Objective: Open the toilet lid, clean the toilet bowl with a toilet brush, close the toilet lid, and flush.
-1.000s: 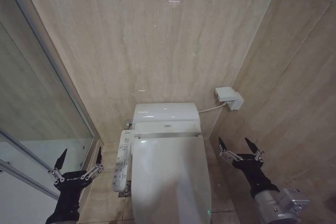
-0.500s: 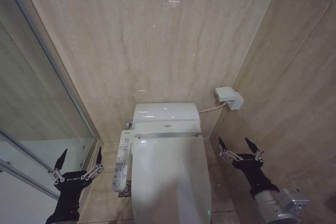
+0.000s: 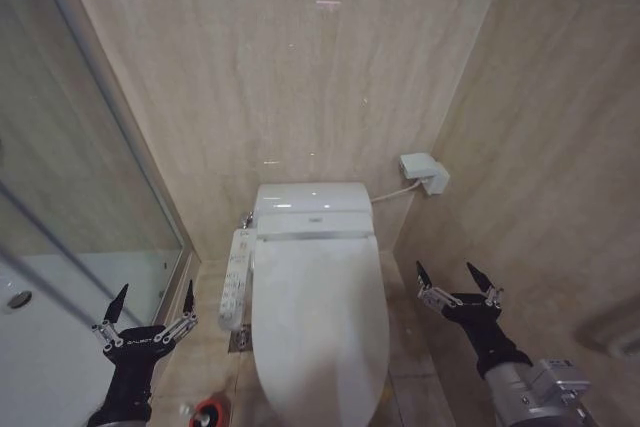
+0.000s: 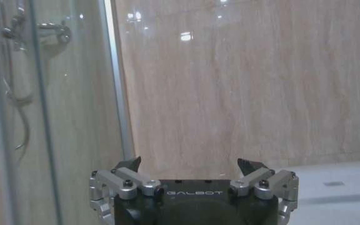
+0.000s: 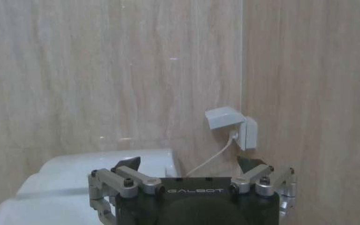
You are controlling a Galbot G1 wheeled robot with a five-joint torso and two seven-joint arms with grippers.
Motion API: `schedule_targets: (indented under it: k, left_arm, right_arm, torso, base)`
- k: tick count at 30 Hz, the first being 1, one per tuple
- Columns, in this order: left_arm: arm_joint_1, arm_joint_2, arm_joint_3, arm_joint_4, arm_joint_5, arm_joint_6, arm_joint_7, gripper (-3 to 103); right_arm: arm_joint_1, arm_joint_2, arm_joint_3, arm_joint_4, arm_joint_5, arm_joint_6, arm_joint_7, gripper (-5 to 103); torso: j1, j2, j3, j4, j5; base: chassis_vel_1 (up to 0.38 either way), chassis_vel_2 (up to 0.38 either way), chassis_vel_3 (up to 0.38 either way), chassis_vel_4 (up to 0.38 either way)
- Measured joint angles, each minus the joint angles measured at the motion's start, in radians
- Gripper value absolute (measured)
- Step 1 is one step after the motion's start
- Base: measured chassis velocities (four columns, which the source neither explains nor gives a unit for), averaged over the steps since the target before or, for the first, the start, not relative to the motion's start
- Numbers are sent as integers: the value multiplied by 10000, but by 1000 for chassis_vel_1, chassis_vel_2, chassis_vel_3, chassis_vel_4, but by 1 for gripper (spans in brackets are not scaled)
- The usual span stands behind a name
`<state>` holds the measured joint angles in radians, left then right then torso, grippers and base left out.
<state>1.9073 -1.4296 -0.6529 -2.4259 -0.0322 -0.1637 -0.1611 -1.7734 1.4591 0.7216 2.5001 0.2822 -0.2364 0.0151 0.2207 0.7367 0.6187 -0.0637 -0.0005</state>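
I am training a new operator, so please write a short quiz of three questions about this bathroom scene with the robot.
1. True or false: the toilet lid is raised against the tank.
2. Multiple choice: where is the red object? A) on the floor on the robot's left of the toilet bowl; B) on the tank; C) in the right gripper.
3. Fill in: the fingers of the left gripper are ____.

Key
1. False: the lid lies closed over the bowl.
2. A: it stands on the floor near the left gripper, which does not touch it.
3. Open; the right gripper is open too, and both hang free beside the toilet, holding nothing.
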Motion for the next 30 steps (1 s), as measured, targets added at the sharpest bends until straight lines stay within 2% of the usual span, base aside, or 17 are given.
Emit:
schedule_targets:
  k: [10, 11, 14, 18, 19, 21, 24, 30]
  left_arm:
    - [0, -1, 1, 2, -2, -2, 0, 100]
    - [-2, 0, 0, 3, -2, -3, 0, 100]
    - [0, -1, 0, 3, -2, -3, 0, 100]
    - [0, -1, 1, 5, -2, -3, 0, 100]
    - [1, -1, 0, 4, -2, -4, 0, 100]
    - [1, -2, 1, 4, -2, -3, 1, 100]
    - [0, -1, 1, 4, -2, -4, 0, 100]
    - [-3, -1, 1, 4, -3, -4, 0, 100]
  right_arm:
    - [-1, -1, 0, 0, 0, 0, 2, 100]
    - [-1, 1, 0, 1, 0, 0, 1, 100]
    - [-1, 0, 0, 0, 0, 0, 2, 100]
    - [-3, 0, 0, 1, 0, 0, 3, 100]
    - [-3, 0, 1, 0, 0, 0, 3, 100]
    - [-3, 0, 1, 0, 0, 0, 0, 100]
    - [-3, 0, 1, 0, 0, 0, 4, 100]
    - [3, 0, 0, 0, 0, 0, 0, 100]
  torso:
    - [0, 0, -1, -1, 9]
    - [-4, 3, -3, -6, -5]
    - [-2, 1, -1, 2, 11]
    - [-6, 3, -3, -4, -1]
    - [-8, 4, -3, -1, 13]
    - [-9, 5, -4, 1, 7]
    - [-9, 6, -4, -6, 9]
    - [8, -3, 2, 1, 5]
  base:
    - [299, -307, -300, 311]
    - [351, -369, -360, 357]
    - [391, -368, -361, 370]
    - [336, -369, -349, 353]
    - [313, -297, -248, 258]
    - [208, -236, -248, 207]
    - [95, -96, -130, 99]
    - [-46, 52, 60, -37]
